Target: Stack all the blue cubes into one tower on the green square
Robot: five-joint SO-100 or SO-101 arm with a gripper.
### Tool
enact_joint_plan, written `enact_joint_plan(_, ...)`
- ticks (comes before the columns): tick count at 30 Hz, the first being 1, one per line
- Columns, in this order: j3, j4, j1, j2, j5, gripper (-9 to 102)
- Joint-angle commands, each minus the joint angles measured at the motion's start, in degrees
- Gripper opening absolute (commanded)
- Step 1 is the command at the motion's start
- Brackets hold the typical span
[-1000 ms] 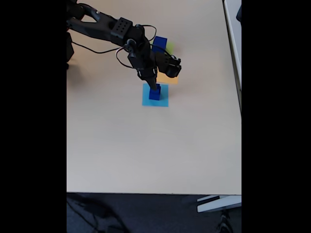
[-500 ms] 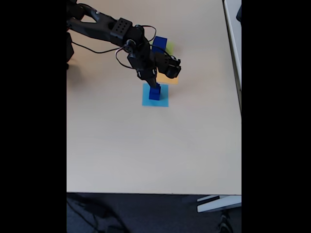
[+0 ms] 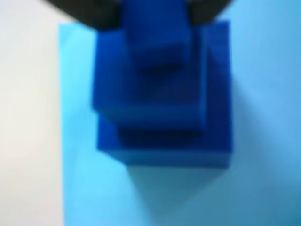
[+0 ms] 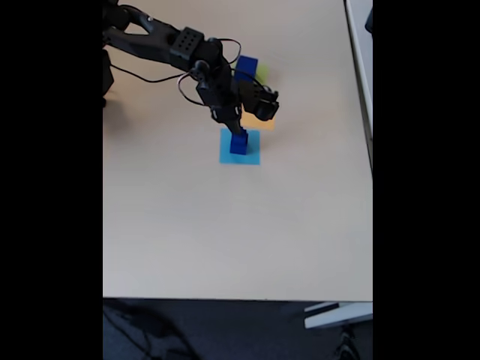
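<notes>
Your arm reaches in from upper left, bent down; end effector (image 4: pixel 238 133) grips the top cube (image 3: pixel 155 35) of the stack (image 3: pixel 162 117) on the light-blue square (image 4: pixel 250 157).

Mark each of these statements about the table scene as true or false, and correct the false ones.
1. The pile of blue cubes under the end effector stands on the light-blue square. True.
2. A large blue cube sits on the green square. True.
3. The orange square carries a blue cube. False: no cube is seen on it.
4. In the wrist view the pile has one layer. False: at least three stepped layers show.
</notes>
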Motion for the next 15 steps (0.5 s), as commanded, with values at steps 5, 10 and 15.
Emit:
enact_joint_plan(5, -2.2, 2.72, -3.52, 7.82, 2.81, 0)
enact_joint_plan(10, -7.73, 6.59, -9.4, 6.15, 11.07, 0)
enact_joint_plan(15, -9.14, 6.59, -16.26, 4.04, 22.76, 0)
